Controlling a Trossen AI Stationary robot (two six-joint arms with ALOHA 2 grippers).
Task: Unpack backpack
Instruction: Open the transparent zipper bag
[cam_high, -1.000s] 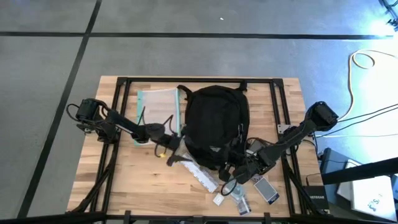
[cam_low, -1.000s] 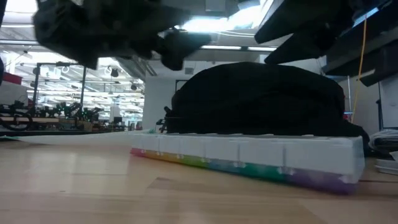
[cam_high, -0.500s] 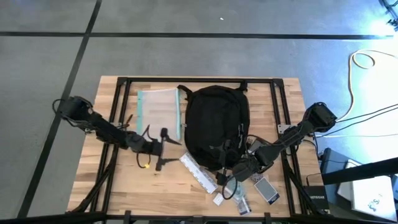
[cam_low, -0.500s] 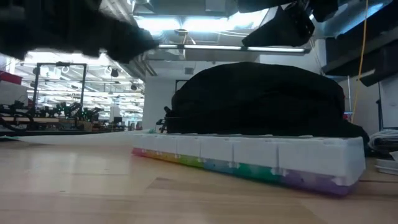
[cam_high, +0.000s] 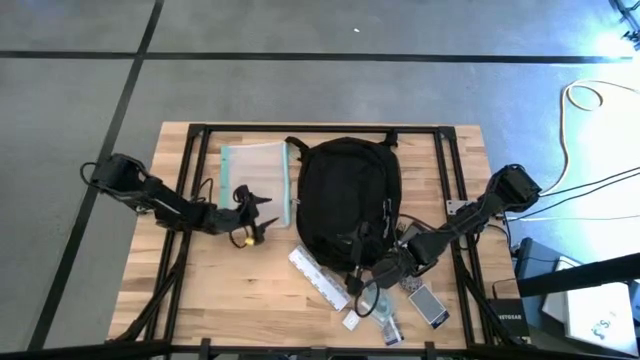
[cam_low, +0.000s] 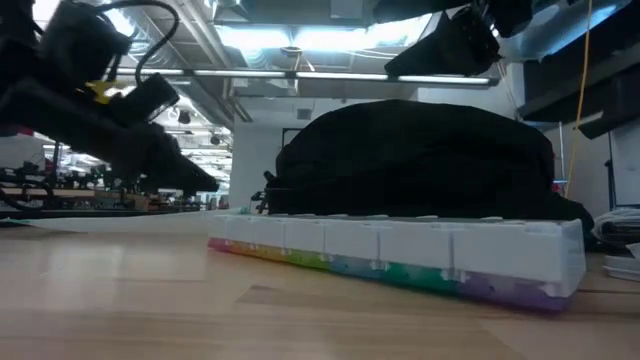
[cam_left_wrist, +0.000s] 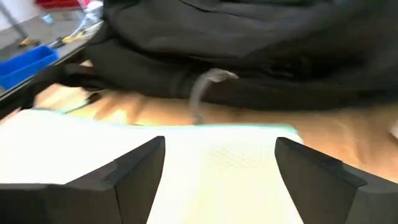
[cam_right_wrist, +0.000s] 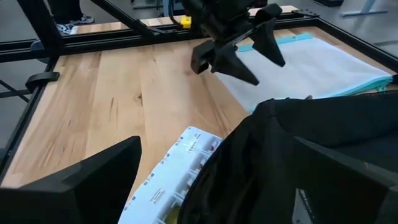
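The black backpack (cam_high: 345, 195) lies flat in the middle of the table, bulging high in the low view (cam_low: 420, 155). My left gripper (cam_high: 262, 214) is open and empty. It hovers at the near edge of a clear teal-edged pouch (cam_high: 258, 170), left of the backpack; its wrist view looks over the pouch (cam_left_wrist: 205, 168) toward the backpack (cam_left_wrist: 249, 43). My right gripper (cam_high: 356, 262) is open and empty at the backpack's near end, just right of a white pill organiser (cam_high: 320, 277). Its wrist view shows the backpack (cam_right_wrist: 298, 149) and the organiser (cam_right_wrist: 171, 180).
The pill organiser (cam_low: 400, 250) with rainbow-coloured compartments lies on the wood just near of the backpack. A phone (cam_high: 428, 305) and some small packets (cam_high: 385, 322) sit at the near right. A black frame runs around the table (cam_high: 200, 290). Bare wood shows at the near left.
My left gripper has drawn back from the backpack's near left corner toward the table's left, then swung toward the far edge over the pouch's near end. My right gripper has shifted a little toward the backpack's near end. The backpack has stayed put.
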